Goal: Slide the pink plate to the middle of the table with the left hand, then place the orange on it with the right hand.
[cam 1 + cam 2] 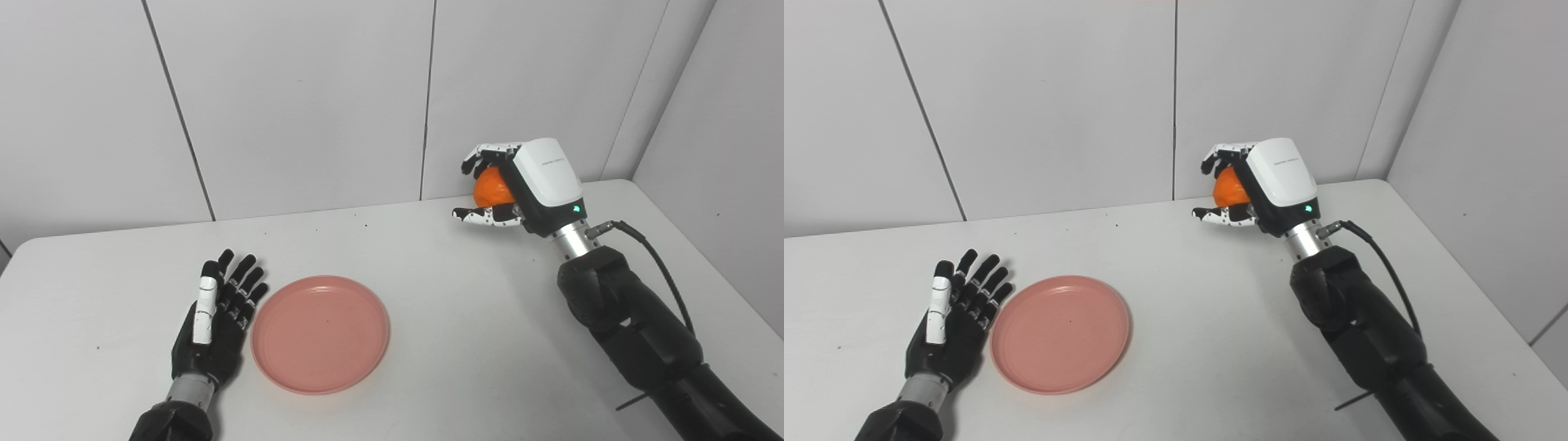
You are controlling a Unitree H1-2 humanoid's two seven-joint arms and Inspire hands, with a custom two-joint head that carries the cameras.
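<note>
The pink plate (pixel 320 332) lies flat on the white table (pixel 429 288), left of its middle and near the front. My left hand (pixel 215 318) is open and empty, fingers straight, resting just left of the plate's rim; whether it touches the rim I cannot tell. My right hand (pixel 520 184) is shut on the orange (pixel 492 188) and holds it above the table's far right part, well away from the plate. The hand's white back hides part of the orange. Both hands also show in the right eye view: left (pixel 949 324), right (pixel 1258 184).
The table's far edge meets white wall panels (pixel 294 98). A side wall (pixel 723 135) stands close along the table's right edge. A black cable (pixel 661 269) loops off my right forearm.
</note>
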